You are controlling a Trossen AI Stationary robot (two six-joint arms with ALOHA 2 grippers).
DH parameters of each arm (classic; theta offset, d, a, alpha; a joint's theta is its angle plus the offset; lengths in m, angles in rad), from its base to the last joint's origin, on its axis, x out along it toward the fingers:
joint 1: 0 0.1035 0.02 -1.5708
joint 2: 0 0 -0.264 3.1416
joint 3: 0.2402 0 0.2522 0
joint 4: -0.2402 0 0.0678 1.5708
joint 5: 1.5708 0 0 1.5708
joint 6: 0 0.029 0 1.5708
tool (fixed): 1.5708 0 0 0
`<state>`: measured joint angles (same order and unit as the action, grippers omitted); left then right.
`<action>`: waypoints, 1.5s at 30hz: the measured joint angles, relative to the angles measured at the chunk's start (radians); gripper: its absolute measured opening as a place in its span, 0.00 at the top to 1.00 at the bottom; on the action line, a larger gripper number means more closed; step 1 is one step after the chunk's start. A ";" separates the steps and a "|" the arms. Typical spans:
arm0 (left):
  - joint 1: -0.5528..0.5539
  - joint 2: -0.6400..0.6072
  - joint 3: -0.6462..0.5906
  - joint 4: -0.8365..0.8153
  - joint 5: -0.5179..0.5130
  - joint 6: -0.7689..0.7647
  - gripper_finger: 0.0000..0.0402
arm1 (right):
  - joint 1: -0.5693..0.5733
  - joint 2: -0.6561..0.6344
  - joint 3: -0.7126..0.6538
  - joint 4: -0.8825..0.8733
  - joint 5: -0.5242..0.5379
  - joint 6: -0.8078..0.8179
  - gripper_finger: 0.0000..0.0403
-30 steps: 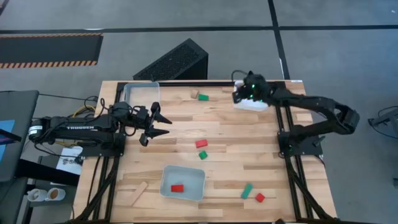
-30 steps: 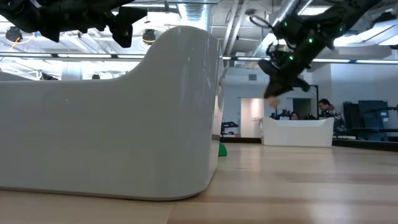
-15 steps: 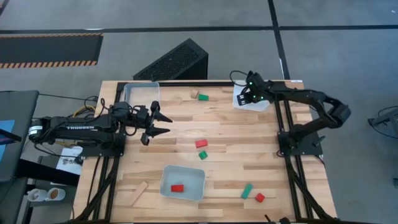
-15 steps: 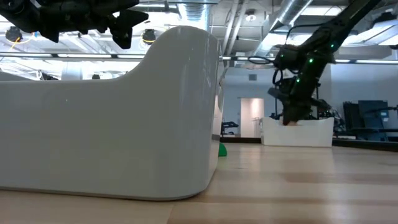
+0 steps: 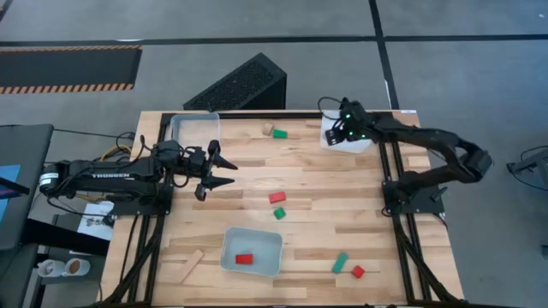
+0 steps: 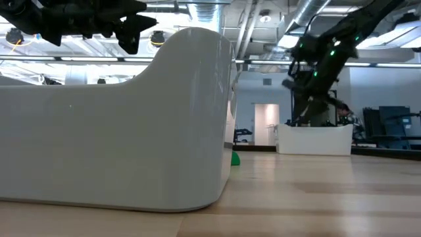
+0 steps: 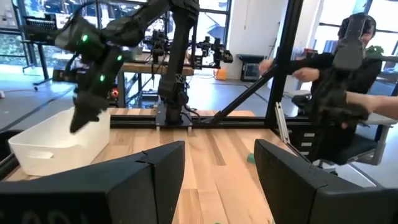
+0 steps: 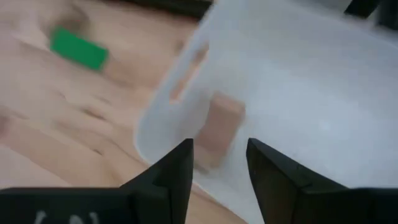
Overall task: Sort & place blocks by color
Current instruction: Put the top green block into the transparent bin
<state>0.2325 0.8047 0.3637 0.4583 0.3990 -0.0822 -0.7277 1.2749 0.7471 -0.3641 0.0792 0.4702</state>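
Right gripper (image 5: pixel 336 137) hangs over the white plastic tray (image 5: pixel 358 145) at the worktop's (image 5: pixel 342 214) 1 o'clock corner, fingers parted with nothing between them. Right wrist view: a plain light-wood cuboid block (image 8: pixel 219 129) lies inside that tray, against its near wall. Judged: this is the tray for plain wood.

Other sorting so far: a red block (image 5: pixel 245 258) sits in the white tray at 6 o'clock (image 5: pixel 271 240); a clear tray (image 5: pixel 180 128) at 11 o'clock.

Loose blocks: a red and green pair at centre (image 5: pixel 277 198), a green and red pair at 5 o'clock (image 5: pixel 341 263), a wood and green pair at 12 o'clock (image 5: pixel 268 130), and a long plain bar (image 5: pixel 189 263) at 7 o'clock.

Right arm reaches in from 3 o'clock, elbow bent outward. Left gripper (image 5: pixel 219 170) waits at 9 o'clock, raised, its fingers spread and empty.
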 joint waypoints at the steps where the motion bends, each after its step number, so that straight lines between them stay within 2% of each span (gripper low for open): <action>1: 0.000 0.000 0.000 0.000 -0.003 -0.003 0.55 | 0.009 -0.035 0.000 -0.002 0.002 0.001 0.59; 5: 0.000 0.000 0.000 0.001 -0.004 -0.008 0.55 | 0.095 -0.157 0.000 0.024 0.008 0.001 0.64; 8: 0.000 0.000 0.000 0.001 -0.019 -0.007 0.55 | 0.214 -0.212 0.000 0.038 0.044 0.023 0.67; 11: 0.000 0.000 0.000 0.002 -0.062 -0.007 0.55 | 0.367 -0.228 0.000 0.058 0.128 0.060 0.69; 19: 0.000 0.000 0.000 -0.009 -0.258 -0.054 0.55 | 0.796 -0.098 0.000 0.288 0.541 0.082 0.70; 23: 0.000 0.000 0.000 -0.020 -0.265 -0.026 0.55 | 0.904 0.009 0.000 0.431 0.623 0.005 0.70; 25: 0.000 0.000 0.000 -0.020 -0.265 -0.019 0.55 | 0.922 0.056 0.000 0.485 0.617 -0.005 0.70; 28: 0.000 0.000 0.000 -0.023 -0.265 -0.004 0.55 | 0.920 0.127 0.000 0.584 0.553 -0.024 0.70; 33: 0.000 0.000 0.000 -0.037 -0.262 0.006 0.55 | 0.889 0.233 -0.001 0.813 0.376 -0.133 0.70; 36: 0.000 0.000 0.000 -0.028 -0.204 -0.022 0.55 | 0.864 0.283 0.000 0.921 0.277 -0.191 0.70; 40: 0.000 0.000 0.000 -0.026 -0.161 -0.025 0.55 | 0.830 0.301 -0.001 0.960 0.165 -0.205 0.70; 45: 0.000 0.027 0.000 -0.045 -0.209 -0.049 0.55 | 0.812 0.255 -0.001 0.935 0.071 -0.241 0.70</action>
<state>0.2329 0.8315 0.3634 0.4138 0.1902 -0.1315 0.0838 1.5302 0.7456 0.5709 0.1501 0.2287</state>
